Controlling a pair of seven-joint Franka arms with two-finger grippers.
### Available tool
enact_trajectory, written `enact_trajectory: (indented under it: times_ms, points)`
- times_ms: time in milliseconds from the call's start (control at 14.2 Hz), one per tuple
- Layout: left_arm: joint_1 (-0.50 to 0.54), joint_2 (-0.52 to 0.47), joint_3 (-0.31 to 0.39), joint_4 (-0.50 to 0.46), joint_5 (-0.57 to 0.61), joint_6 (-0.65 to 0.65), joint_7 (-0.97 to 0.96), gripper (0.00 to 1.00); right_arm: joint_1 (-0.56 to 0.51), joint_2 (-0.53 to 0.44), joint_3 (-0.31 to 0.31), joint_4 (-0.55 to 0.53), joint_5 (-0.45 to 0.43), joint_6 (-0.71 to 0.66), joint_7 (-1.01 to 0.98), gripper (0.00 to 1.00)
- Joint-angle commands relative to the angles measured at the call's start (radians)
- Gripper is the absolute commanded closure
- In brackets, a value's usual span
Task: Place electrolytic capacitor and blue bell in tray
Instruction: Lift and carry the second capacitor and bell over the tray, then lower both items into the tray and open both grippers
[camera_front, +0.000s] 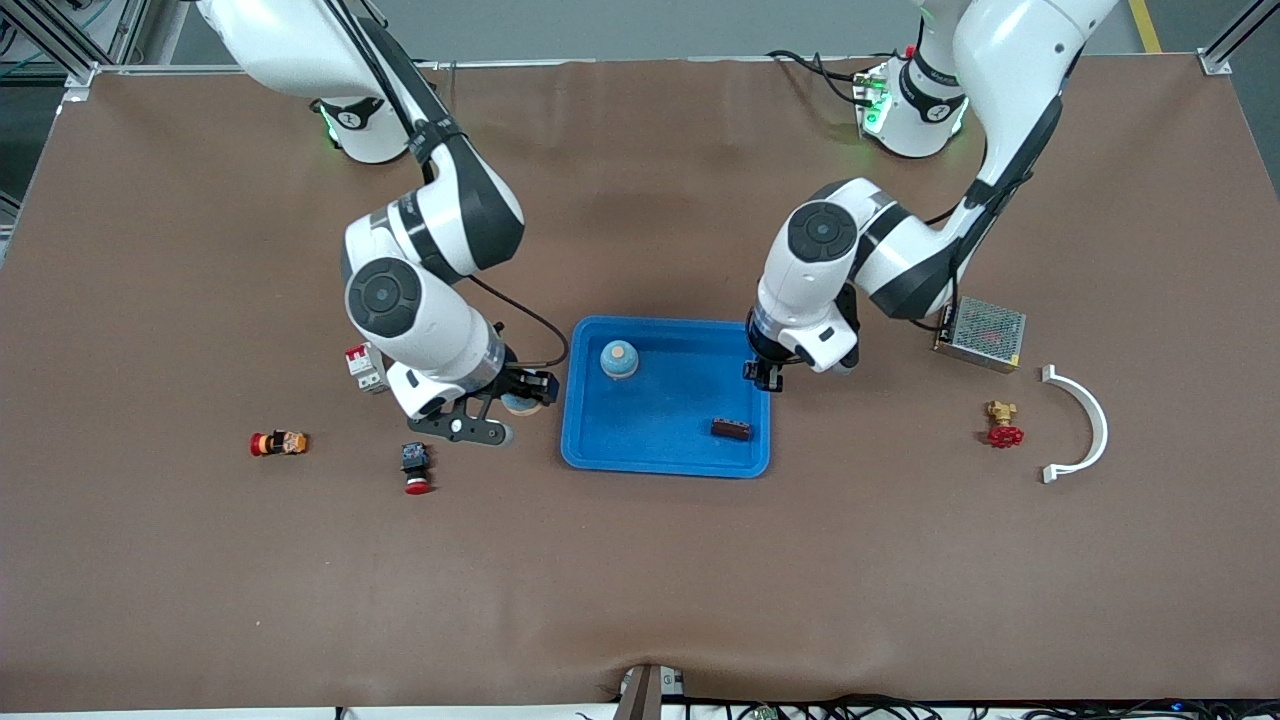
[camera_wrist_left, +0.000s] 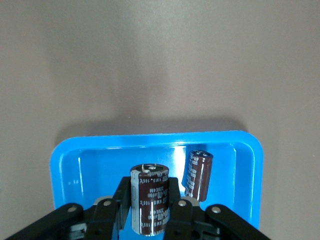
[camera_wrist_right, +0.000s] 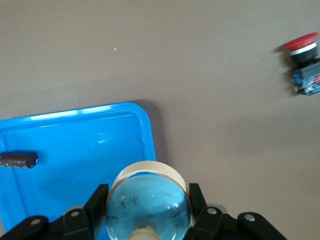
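The blue tray (camera_front: 600, 450) lies mid-table. In it are a blue bell (camera_front: 619, 358) and a brown electrolytic capacitor (camera_front: 730, 429) lying on its side. My left gripper (camera_front: 765, 378) is over the tray's edge toward the left arm's end. In the left wrist view it (camera_wrist_left: 150, 187) is shut on a second brown capacitor (camera_wrist_left: 150, 205), held above the tray (camera_wrist_left: 240, 165) beside the lying capacitor (camera_wrist_left: 198, 175). My right gripper (camera_front: 500, 405) is just outside the tray toward the right arm's end, shut on a second blue bell (camera_front: 522, 403), which also shows in the right wrist view (camera_wrist_right: 147, 207).
A white circuit breaker (camera_front: 365, 367), a red push button (camera_front: 416, 470) and a small orange-red part (camera_front: 278, 443) lie toward the right arm's end. A metal power supply (camera_front: 981, 333), a red valve (camera_front: 1002, 425) and a white curved bracket (camera_front: 1080, 425) lie toward the left arm's end.
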Motion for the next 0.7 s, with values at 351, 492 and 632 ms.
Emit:
enact_trajectory:
  times_ms: [351, 492, 632]
  points:
    - [-0.154, 0.142, 0.103, 0.139, 0.118, -0.057, -0.127, 1.00, 0.121, 0.139, -0.013, 0.093, -0.153, 0.075, 0.241, 0.43]
    - [-0.211, 0.163, 0.162, 0.157, 0.116, -0.057, -0.130, 1.00, 0.121, 0.162, -0.013, 0.104, -0.158, 0.079, 0.252, 0.43]
    - [-0.224, 0.171, 0.176, 0.165, 0.118, -0.057, -0.131, 1.00, 0.122, 0.179, -0.012, 0.102, -0.152, 0.133, 0.258, 0.43]
